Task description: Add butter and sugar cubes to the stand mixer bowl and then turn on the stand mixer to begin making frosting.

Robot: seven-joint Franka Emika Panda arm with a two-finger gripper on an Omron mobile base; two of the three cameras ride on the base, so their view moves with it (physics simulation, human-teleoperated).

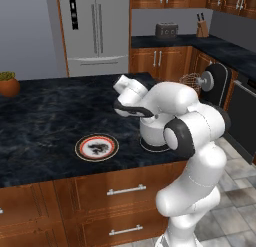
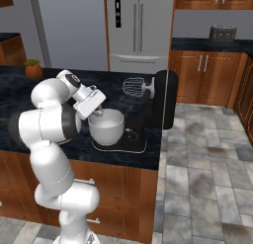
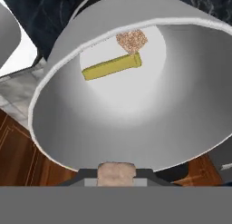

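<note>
Butter (image 3: 112, 67) lies flat on the stand mixer bowl (image 3: 136, 123) floor, long axis running left-low to right-high in the hand view, one sugar cube (image 3: 132, 41) touching its right end; gripper (image 3: 117, 174) pinches another sugar cube (image 3: 117, 172) above the rim

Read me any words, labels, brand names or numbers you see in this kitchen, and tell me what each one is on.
No readable text anywhere.
The fridge's black panel: no legible characters.
The plate: a dark centre pattern, not lettering.
The stand mixer and the stand mixer bowl: no visible markings.
</note>
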